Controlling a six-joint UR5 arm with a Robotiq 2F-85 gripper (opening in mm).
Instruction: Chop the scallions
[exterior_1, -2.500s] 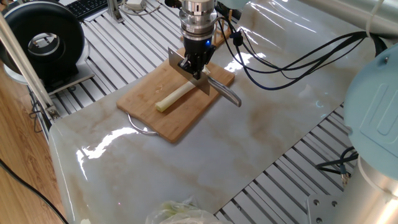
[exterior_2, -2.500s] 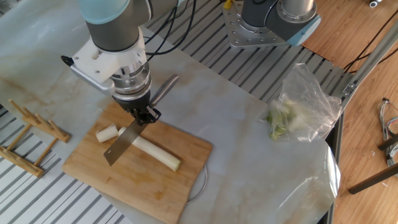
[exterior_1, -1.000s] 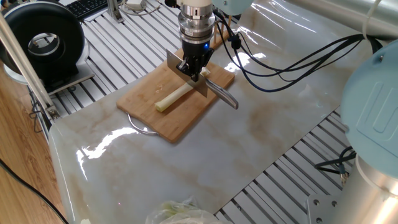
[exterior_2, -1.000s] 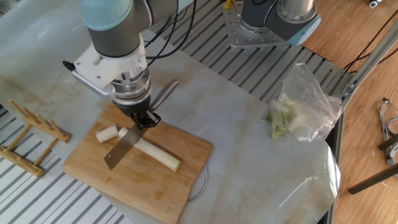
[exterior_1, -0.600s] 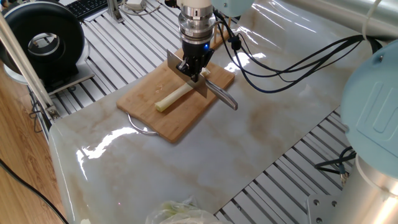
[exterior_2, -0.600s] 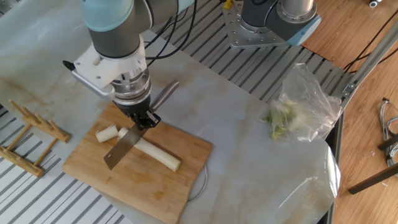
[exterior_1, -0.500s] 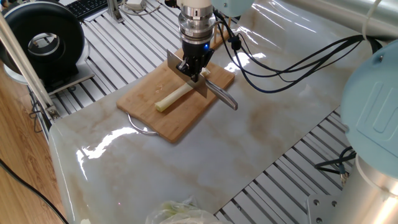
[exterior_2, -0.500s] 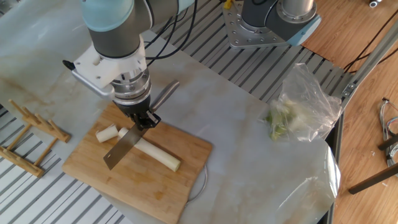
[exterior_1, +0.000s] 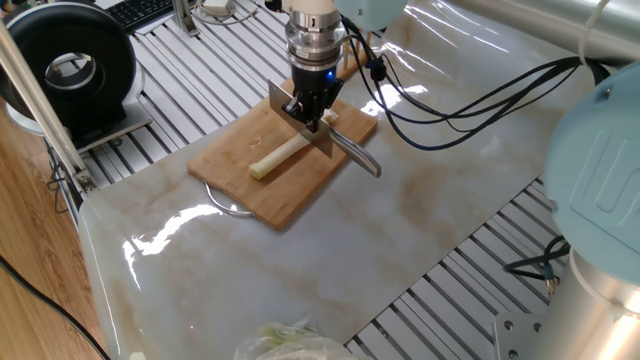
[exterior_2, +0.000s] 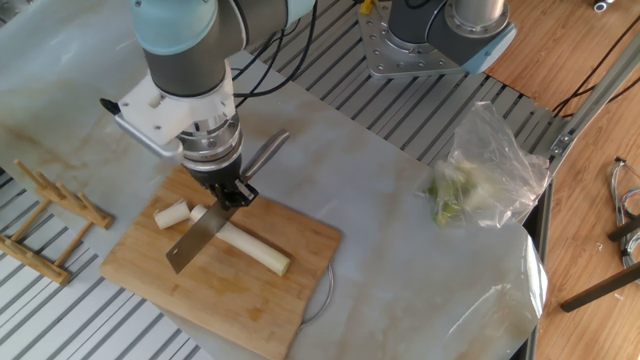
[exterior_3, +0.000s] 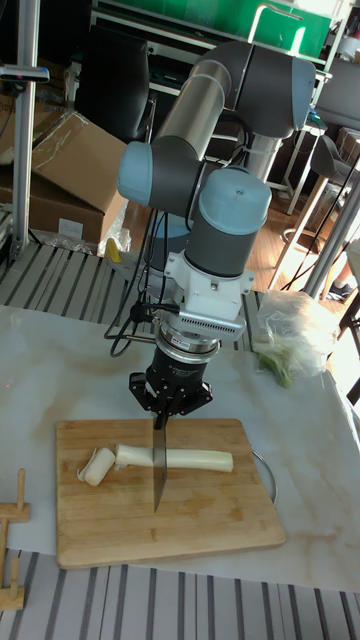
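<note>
While the pincer (exterior_3: 170, 398) clamps a knife (exterior_3: 157, 462) (no legible writing) — blade across the scallions (exterior_3: 185, 459).

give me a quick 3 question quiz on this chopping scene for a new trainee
1. True or false: the gripper holds a knife over the cutting board.
2. Which piece of scallion lies apart from the rest?
A. the long stalk
B. the short chunk near the board's edge
C. none, it is uncut
3. Fill in: the leafy greens in the clear plastic bag lie ____ the board.

Key
1. True. The blade crosses the stalk.
2. B.
3. Off, on the marble tabletop.
</note>
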